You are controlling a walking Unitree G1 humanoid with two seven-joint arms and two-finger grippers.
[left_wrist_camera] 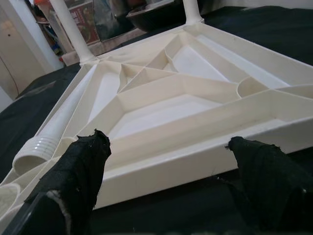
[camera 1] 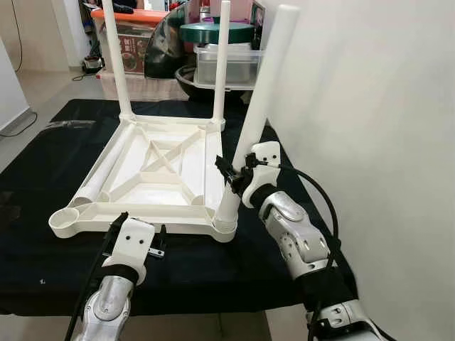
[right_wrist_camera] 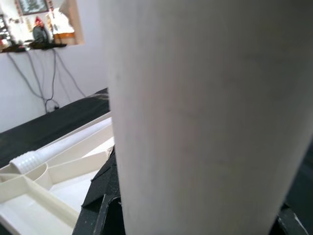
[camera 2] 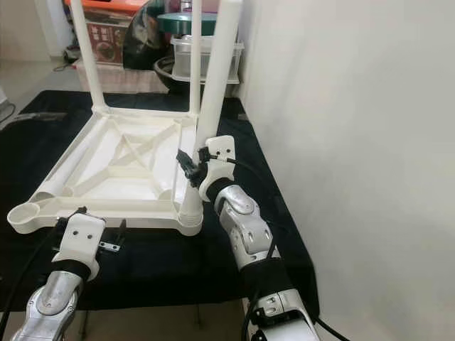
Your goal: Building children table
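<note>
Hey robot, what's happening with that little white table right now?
Right pincer shut on third leg, seated tilted in near corner socket. Left pincer open, at tabletop edge. Fourth leg lying loose inside.

- No lettering, brand, number or sign is legible anywhere.
- The dark red printed carton (camera 1: 134, 48) under the orange lid at the back carries print, too small and blurred to read.

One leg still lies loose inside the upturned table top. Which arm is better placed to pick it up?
Probably the left. The left gripper is open beside the table top, near the loose leg. The right gripper holds the corner leg.
</note>
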